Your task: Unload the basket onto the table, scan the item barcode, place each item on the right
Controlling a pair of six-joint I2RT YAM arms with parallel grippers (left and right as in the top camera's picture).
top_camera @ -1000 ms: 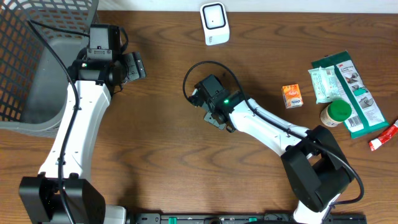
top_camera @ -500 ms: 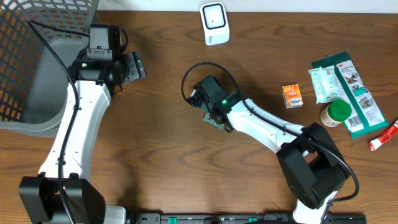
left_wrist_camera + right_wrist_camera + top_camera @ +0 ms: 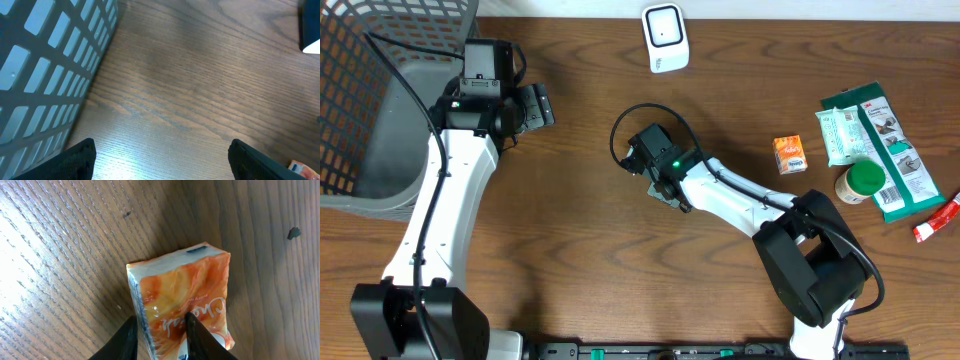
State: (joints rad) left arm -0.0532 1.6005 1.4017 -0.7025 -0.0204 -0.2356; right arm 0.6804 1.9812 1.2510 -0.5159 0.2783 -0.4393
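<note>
Right pincer (image 3: 161,332) has narrowed, still closing over the orange packet (image 3: 182,287).

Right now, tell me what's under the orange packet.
Wooden table shows all around the orange packet, which the right gripper is about to pinch. The patch directly beneath the packet is covered, so nothing there can be seen.

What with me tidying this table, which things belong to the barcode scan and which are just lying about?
Job: orange packet under the right gripper; white scanner.
Lying about: mesh basket, small orange box, wipes pack, green-lidded jar, green packet, red tube.
</note>
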